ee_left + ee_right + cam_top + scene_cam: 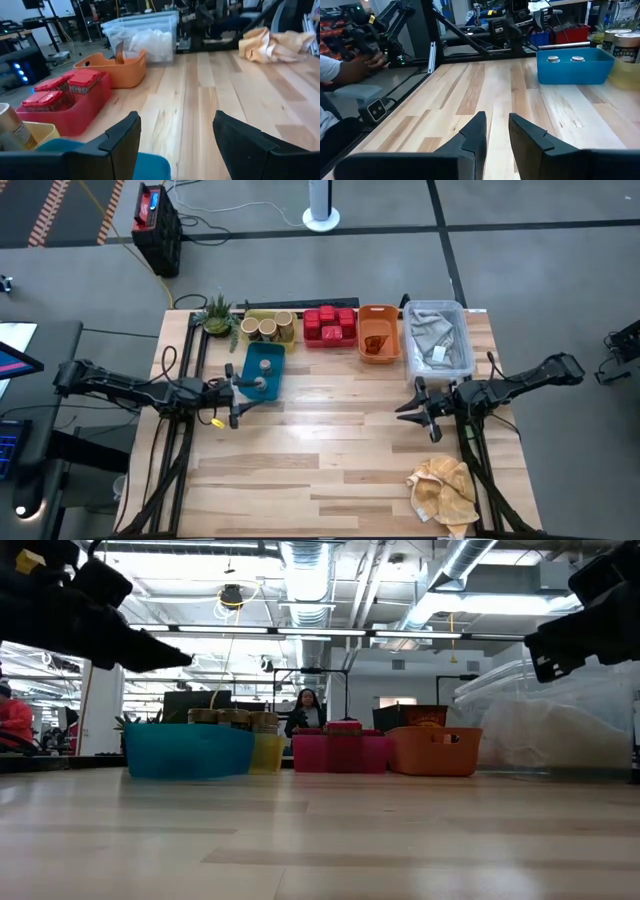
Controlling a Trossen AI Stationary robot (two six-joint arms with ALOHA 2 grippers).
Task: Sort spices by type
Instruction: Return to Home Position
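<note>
Spices (pixel 330 325) are all in trays, lined up along the table (pixel 330 450) edge at the top of the high view. Red boxes (pixel 84 82) fill the red tray (pixel 87 107). Right beside it, the packet (pixel 120 52) stands on end in the orange tray (pixel 127 72). On the red tray's other side, tan jars (pixel 267 327) stand upright in the yellow tray (pixel 268 752). The teal tray (pixel 575 70) sits just in front of the yellow one, closer to the table's middle, and two tiny jars (pixel 553 59) rest inside it, apart from each other.

Over to the arms. The left gripper (pixel 176 117) hangs above the wood at the teal tray's outer edge, fingers spread wide and empty. The right gripper (pixel 496 117) hovers over bare table just in front of the clear bin (pixel 437 304), which has pale cloth in it. Its fingers are close together with a narrow gap showing, and nothing sits between them. In the low view both arms are up off the tabletop.

A plant (pixel 218 315) closes the row next to the yellow tray. The tan cloth (pixel 445 488) lies near the right arm's base, well apart from the trays. A person (pixel 305 710) shows in the room behind.
</note>
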